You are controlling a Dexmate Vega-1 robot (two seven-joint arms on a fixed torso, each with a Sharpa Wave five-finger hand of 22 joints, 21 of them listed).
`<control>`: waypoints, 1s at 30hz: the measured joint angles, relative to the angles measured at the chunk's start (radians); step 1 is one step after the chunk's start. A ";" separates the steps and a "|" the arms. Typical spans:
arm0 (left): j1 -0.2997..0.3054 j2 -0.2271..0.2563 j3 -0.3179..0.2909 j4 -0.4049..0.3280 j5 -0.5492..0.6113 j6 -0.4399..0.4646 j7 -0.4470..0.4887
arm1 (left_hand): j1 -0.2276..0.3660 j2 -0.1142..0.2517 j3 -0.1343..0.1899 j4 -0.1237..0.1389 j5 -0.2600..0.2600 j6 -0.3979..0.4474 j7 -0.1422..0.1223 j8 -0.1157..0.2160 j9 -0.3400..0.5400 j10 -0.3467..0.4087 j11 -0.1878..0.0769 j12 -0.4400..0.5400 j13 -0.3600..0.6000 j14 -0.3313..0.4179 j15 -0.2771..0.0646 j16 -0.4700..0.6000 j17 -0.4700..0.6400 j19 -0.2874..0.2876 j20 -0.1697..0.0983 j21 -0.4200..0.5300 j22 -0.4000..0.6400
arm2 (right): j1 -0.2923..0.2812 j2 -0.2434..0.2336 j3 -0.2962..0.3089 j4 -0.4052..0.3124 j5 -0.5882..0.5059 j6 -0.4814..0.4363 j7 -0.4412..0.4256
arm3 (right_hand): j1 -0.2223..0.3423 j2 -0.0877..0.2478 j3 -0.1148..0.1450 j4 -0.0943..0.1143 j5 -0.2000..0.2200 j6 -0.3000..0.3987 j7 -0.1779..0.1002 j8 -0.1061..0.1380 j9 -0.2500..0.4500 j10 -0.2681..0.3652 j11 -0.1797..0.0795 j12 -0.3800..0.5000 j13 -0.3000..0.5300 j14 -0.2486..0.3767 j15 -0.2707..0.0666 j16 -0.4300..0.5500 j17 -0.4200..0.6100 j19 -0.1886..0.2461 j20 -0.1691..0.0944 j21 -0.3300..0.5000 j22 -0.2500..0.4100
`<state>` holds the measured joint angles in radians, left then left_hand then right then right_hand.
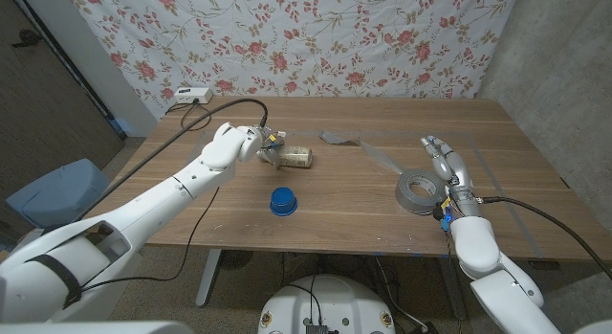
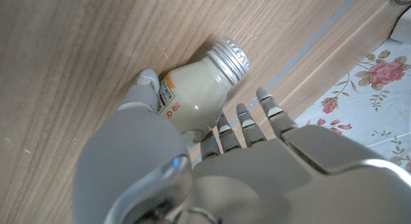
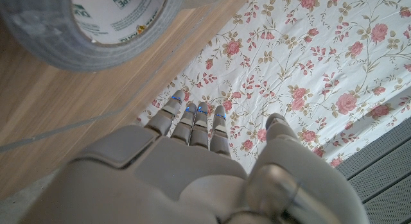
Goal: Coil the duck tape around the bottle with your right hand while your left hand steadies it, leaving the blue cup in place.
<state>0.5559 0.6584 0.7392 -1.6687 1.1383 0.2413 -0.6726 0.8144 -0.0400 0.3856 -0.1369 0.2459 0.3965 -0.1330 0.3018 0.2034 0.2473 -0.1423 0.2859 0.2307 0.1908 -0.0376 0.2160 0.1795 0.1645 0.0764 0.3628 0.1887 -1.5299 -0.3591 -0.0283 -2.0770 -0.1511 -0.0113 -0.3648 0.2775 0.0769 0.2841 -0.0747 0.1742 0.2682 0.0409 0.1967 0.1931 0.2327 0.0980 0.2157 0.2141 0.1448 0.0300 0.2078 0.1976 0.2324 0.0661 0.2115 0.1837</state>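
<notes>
Lying on its side on the wood-grain table [image 1: 363,195], the small bottle [image 1: 295,159] is a squat, cream-coloured thing with a ribbed silver screw cap and an orange-lettered label. The left hand [image 1: 260,143], smooth grey-white plastic, is open around the bottle's base end; in the left wrist view its thumb sits by one side of the bottle [image 2: 196,95] and its fingers [image 2: 247,124] are held open beside the other. The roll of tape [image 1: 420,189] is a thick dull-grey ring with a white printed core, flat on the table well to the right of the bottle. The right hand [image 1: 447,168] stands just beside the roll, fingers straight and slightly apart, holding nothing. A round blue cup [image 1: 282,201] sits upside down near the front edge, apart from both. A strip of grey tape [image 1: 337,137] lies stuck on the table beyond the bottle.
</notes>
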 measured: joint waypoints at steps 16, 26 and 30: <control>0.029 -0.022 -0.005 0.029 -0.012 0.011 0.053 | 0.040 0.064 0.025 -0.007 -0.041 0.058 0.030 0.242 0.115 0.265 0.012 0.090 0.090 0.231 -0.007 0.107 0.104 0.107 -0.003 0.075 0.030 | -0.012 -0.006 0.005 -0.018 -0.023 -0.013 -0.008 | 0.001 -0.001 0.000 0.000 0.004 0.003 -0.003 0.000 0.000 0.000 0.000 0.000 0.000 0.000 0.000 0.000 0.000 0.004 -0.004 0.000 0.000; 0.052 -0.033 -0.022 0.015 -0.059 0.067 0.087 | 0.039 0.065 0.002 0.016 0.009 0.032 0.056 0.296 0.375 0.301 0.037 0.197 0.258 0.294 -0.006 0.151 0.247 0.092 0.012 0.180 0.089 | -0.040 -0.010 0.009 -0.064 -0.066 -0.065 -0.015 | 0.010 0.018 -0.004 -0.010 0.004 0.067 0.006 0.022 0.000 0.085 0.010 0.023 0.007 0.150 -0.007 0.063 0.019 0.090 0.004 0.033 0.005; 0.053 -0.036 -0.024 0.009 -0.078 0.082 0.102 | 0.039 0.065 0.014 0.004 0.018 0.032 0.077 0.310 0.448 0.309 0.046 0.234 0.308 0.303 -0.007 0.159 0.284 0.087 0.017 0.210 0.106 | -0.063 -0.021 0.002 -0.111 -0.112 -0.130 -0.013 | 0.011 0.018 -0.011 -0.020 0.004 0.077 0.006 0.026 0.000 0.095 0.009 0.025 0.007 0.155 -0.012 0.063 0.024 0.096 0.011 0.033 0.005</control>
<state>0.6094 0.6225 0.7148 -1.6596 1.0603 0.3230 -0.5704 0.8536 0.0249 0.3999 -0.1334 0.2638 0.4286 -0.0563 0.6116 0.6514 0.5566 -0.0961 0.5203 0.5383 0.4939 -0.0446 0.3751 0.4635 0.2514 0.0930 0.5725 0.2942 -1.5926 -0.3805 -0.0258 -2.1880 -0.2628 -0.1411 -0.3777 0.2890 0.0947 0.2731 -0.0944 0.1779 0.3453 0.0466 0.2223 0.1931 0.3281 0.1072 0.2406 0.2213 0.3003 0.0175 0.2708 0.2212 0.3282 0.0776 0.2442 0.1888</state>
